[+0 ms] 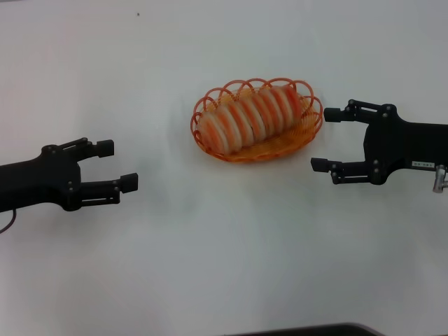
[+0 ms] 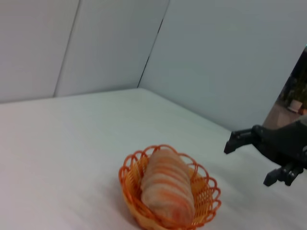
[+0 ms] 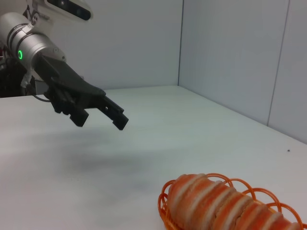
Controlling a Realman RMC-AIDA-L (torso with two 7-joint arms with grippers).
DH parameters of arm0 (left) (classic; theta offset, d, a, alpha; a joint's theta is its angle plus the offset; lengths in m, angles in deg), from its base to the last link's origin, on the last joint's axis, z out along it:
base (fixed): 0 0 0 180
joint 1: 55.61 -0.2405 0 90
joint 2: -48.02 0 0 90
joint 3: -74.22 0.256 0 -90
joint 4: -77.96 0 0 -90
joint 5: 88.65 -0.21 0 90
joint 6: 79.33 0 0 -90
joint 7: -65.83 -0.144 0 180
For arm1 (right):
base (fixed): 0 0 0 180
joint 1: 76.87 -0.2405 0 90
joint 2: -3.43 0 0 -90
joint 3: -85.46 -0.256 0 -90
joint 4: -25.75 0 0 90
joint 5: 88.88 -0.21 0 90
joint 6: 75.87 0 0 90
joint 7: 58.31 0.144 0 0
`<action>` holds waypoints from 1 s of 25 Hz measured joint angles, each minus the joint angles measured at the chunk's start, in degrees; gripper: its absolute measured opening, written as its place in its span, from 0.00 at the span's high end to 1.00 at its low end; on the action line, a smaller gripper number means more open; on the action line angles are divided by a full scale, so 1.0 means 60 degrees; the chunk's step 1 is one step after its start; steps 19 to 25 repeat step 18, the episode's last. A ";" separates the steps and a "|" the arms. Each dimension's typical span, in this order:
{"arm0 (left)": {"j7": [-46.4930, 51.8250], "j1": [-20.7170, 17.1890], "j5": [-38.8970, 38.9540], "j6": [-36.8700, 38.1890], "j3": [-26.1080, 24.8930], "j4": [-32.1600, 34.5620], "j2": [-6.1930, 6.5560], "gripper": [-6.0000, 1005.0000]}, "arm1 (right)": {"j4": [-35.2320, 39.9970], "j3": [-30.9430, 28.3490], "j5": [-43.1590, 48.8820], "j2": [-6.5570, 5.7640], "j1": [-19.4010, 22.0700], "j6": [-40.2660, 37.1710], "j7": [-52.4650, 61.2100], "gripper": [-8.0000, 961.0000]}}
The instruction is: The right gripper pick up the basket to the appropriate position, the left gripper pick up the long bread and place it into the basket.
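At frame centre, the long bread [image 1: 253, 117] lay in the basket [image 1: 306, 132]; left tool [image 1: 117, 166] and right tool [image 1: 326, 140] stood open, empty; task apparently complete.

In the lower middle of the frame the orange basket [image 2: 169, 197] stands on the white table [image 2: 62, 158]. The long bread [image 2: 168, 188] lies inside it, along its length, with pale and orange bands. At the right edge of the frame the right gripper [image 2: 254, 160] hangs above the table, its two black fingers spread apart, apart from the basket. Grey wall panels [image 2: 110, 43] fill the upper part.
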State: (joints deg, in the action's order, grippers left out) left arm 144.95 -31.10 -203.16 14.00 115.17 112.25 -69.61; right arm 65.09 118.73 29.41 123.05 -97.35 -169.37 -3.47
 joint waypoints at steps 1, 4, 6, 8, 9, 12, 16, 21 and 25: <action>-0.0008 -0.0025 -0.0091 -0.0043 -0.0005 0.0012 -0.0011 0.07 | -0.0009 0.0002 0.0007 0.0000 0.0001 0.0001 -0.0001 0.07; -0.0152 -0.0041 -0.0181 -0.0181 -0.0012 0.0019 -0.0031 0.07 | -0.0071 0.0005 0.0029 0.0000 0.0013 0.0008 -0.0053 0.07; -0.0250 -0.0043 -0.0195 -0.0264 -0.0015 0.0014 -0.0034 0.07 | -0.0102 0.0006 0.0041 0.0000 0.0015 0.0011 -0.0098 0.07; -0.0281 -0.0041 -0.0196 -0.0265 -0.0019 0.0011 -0.0049 0.07 | -0.0103 0.0006 0.0053 0.0000 0.0016 0.0019 -0.0109 0.07; -0.0285 -0.0035 -0.0196 -0.0248 -0.0023 0.0014 -0.0055 0.07 | -0.0104 0.0006 0.0059 0.0000 0.0016 0.0020 -0.0111 0.07; -0.0291 -0.0003 -0.0196 -0.0213 -0.0036 0.0017 -0.0061 0.07 | -0.0108 0.0007 0.0060 0.0000 0.0016 0.0023 -0.0113 0.07; -0.0296 0.0025 -0.0138 -0.0197 -0.0069 0.0027 -0.0073 0.07 | -0.0111 -0.0012 0.0060 0.0000 0.0016 0.0027 -0.0116 0.07; -0.0297 0.0052 -0.0119 -0.0172 -0.0102 0.0034 -0.0073 0.07 | -0.0112 -0.0035 0.0058 0.0000 0.0010 0.0027 -0.0117 0.07; -0.0297 0.0052 -0.0119 -0.0172 -0.0102 0.0034 -0.0073 0.07 | -0.0112 -0.0035 0.0058 0.0000 0.0010 0.0027 -0.0117 0.07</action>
